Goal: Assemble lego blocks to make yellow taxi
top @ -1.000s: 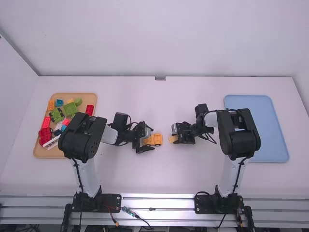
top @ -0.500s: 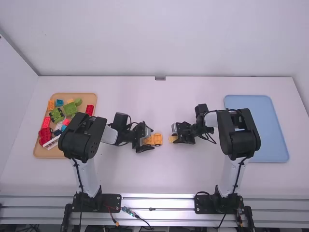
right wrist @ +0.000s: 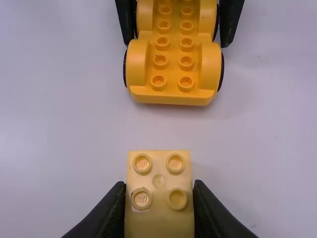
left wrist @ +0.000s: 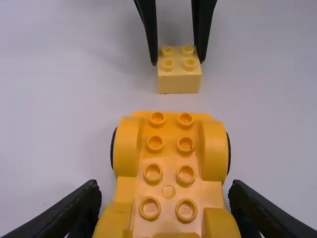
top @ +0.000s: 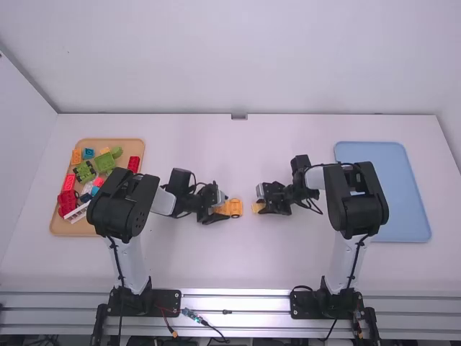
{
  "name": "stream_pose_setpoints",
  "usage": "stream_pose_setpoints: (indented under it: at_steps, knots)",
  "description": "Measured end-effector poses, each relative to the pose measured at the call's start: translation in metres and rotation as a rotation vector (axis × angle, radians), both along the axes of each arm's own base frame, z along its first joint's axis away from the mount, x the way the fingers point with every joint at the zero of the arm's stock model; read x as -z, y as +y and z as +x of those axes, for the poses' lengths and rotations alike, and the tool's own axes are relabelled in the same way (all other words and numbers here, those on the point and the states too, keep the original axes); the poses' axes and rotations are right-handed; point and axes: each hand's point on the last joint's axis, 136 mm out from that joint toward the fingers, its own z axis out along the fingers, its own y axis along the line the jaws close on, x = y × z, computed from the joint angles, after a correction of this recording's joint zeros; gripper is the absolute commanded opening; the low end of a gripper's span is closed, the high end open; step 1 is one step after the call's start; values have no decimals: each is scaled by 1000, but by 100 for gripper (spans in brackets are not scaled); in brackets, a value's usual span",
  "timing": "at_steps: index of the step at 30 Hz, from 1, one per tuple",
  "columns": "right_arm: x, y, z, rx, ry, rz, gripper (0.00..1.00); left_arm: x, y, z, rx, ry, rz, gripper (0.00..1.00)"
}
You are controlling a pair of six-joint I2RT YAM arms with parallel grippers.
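Observation:
My left gripper (top: pixel 222 207) is low over the table left of centre, around the orange-yellow wheeled base (top: pixel 234 208). In the left wrist view the gripper (left wrist: pixel 166 191) has one finger on each side of the base (left wrist: pixel 169 166), against the sides of its nearer end; studs face up. To the right, my right gripper (top: pixel 260 202) holds a small pale yellow brick (top: pixel 257 207). The right wrist view has that gripper (right wrist: pixel 159 191) shut on the brick (right wrist: pixel 158 173), which has four studs. A short gap separates brick and base (right wrist: pixel 173 64).
A tan tray (top: pixel 65 228) of red, green, blue, white and orange pieces stands at the left, partly under the left arm. At the right, a blue tray (top: pixel 410 209) lies partly under the right arm.
The left gripper's fingers have come closer together around the wheeled base. The right arm and its brick have stayed put.

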Motion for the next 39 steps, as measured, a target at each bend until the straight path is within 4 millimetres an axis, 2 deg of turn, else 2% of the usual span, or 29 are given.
stream_pose_setpoints:
  at_steps: [5, 18, 26, 34, 39]
  knots:
    - [-8, 0, 1, -1, 38, -5, 30, 2, 1, -4, 0, 25, 5, 65]
    - [-31, 5, 8, -9, 75, 27, 31, 4, 2, -3, -7, 26, 16, 67]
    - [-34, 10, 8, -17, 72, 50, 31, 6, 3, -2, -13, 25, 24, 68]
    - [-38, 28, -7, -83, 94, 36, 29, 6, 3, -2, -14, 25, 25, 68]
    - [-39, 29, -5, -87, 88, 36, 27, 6, 3, -1, -15, 24, 27, 68]
